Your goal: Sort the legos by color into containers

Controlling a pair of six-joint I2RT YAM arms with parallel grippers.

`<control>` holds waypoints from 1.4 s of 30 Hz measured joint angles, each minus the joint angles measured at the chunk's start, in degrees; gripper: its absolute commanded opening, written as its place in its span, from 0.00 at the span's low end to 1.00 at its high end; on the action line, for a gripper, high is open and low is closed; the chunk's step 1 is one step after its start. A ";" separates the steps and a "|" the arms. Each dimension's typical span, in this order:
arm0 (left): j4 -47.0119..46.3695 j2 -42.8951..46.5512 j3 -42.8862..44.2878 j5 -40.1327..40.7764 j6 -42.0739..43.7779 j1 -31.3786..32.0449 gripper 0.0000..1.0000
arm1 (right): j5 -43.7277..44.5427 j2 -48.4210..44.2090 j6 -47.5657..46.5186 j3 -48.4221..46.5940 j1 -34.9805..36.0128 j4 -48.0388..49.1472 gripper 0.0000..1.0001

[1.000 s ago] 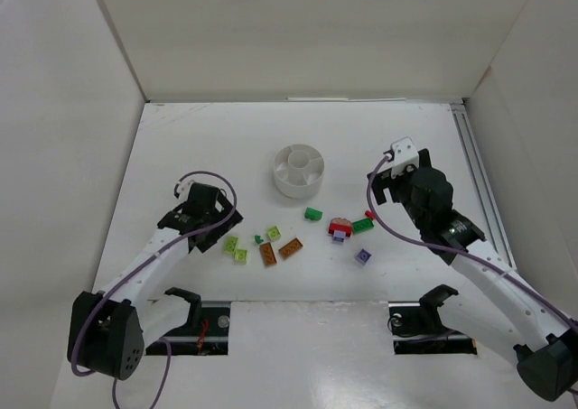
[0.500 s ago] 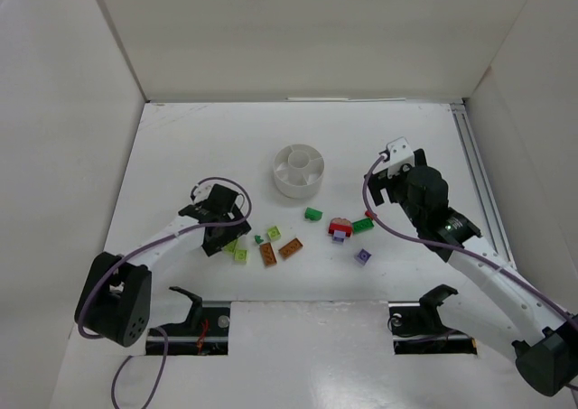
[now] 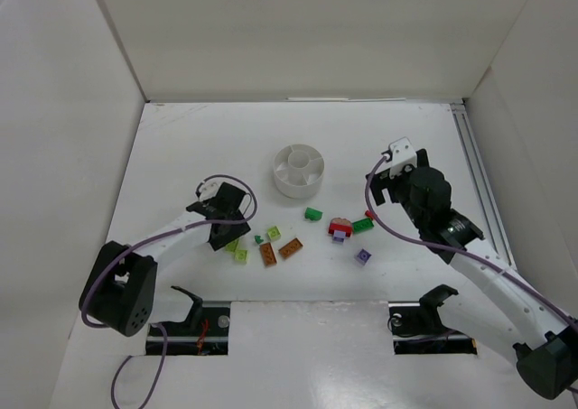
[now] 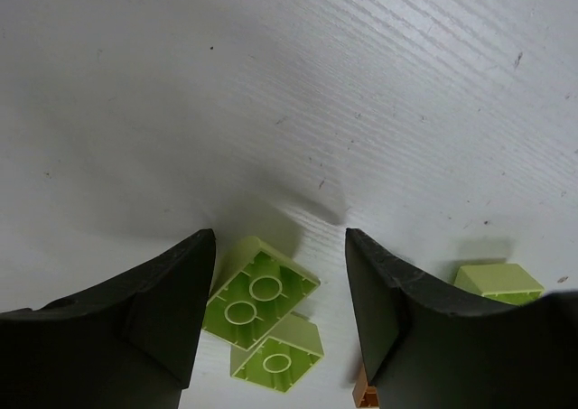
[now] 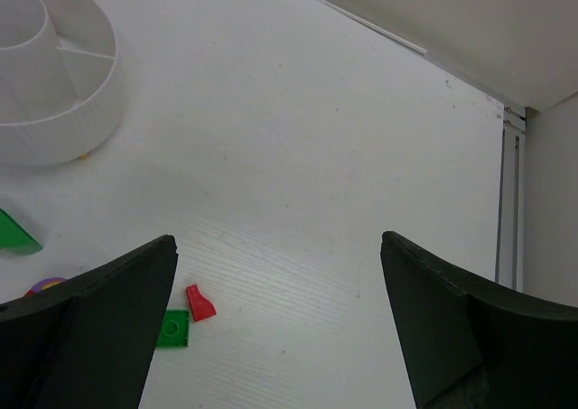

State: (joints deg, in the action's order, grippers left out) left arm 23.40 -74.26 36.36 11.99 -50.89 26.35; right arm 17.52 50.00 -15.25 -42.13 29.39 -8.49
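Left of and nearer the bases than the round white plastic sectioned dish (image 3: pixel 298 188), the left gripper (image 4: pixel 280 235) is being brought closer to it than before, jaws spread around a lime green studded brick (image 4: pixel 262 292) with a second lime brick (image 4: pixel 275 362) touching it. Right of the dish, the right gripper (image 5: pixel 278 239) is being held wide open beside a small red piece (image 5: pixel 200 302).

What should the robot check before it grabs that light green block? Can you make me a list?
1. Left gripper open: ok, its jaws stand apart.
2. Block lined up: ok, the light green block lies between the jaws.
3. Only one block in the gap: not ok, a second light green block sits right against it and might get caught too.
4. Jaws low enough to pinch: cannot tell from these views.
5. Dish ready: ok, it is upright and uncovered.
6. Right gripper out of the way: ok, it is open, holds nothing and is far off to the side.
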 measured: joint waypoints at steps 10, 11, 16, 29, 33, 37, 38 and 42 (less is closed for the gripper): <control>3.08 -2.86 2.03 3.65 -2.08 6.82 0.52 | 0.02 -0.92 0.04 1.18 0.00 0.17 0.99; 3.65 -3.61 2.56 4.15 -2.43 7.17 0.48 | 0.02 -0.94 0.04 1.31 0.00 0.17 0.99; 6.62 -5.75 4.24 6.12 -4.63 8.44 0.29 | 0.04 -0.94 0.26 1.86 0.00 0.00 0.99; 11.08 -5.25 18.16 8.87 -6.01 8.85 0.23 | 0.68 -1.01 0.50 1.86 -0.04 -0.02 1.00; 6.78 -7.28 30.29 10.93 -0.70 8.85 0.23 | 1.84 -1.40 0.50 1.84 -0.04 0.00 1.00; 2.84 -16.98 46.23 12.79 5.09 8.79 0.23 | 3.39 -2.08 0.46 1.84 -0.11 -0.04 1.00; 2.32 -18.08 47.50 12.87 5.53 8.79 0.23 | 3.72 -2.29 0.46 1.84 -0.17 0.00 1.00; 2.40 -28.26 57.99 13.55 8.61 8.00 0.21 | 4.81 -3.76 0.39 1.86 -0.90 -0.07 1.00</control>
State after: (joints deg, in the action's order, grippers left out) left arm 25.80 -102.52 94.35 25.54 -42.28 34.35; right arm 22.33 46.24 -14.85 -40.27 28.49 -8.56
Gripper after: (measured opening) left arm 0.338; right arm 0.995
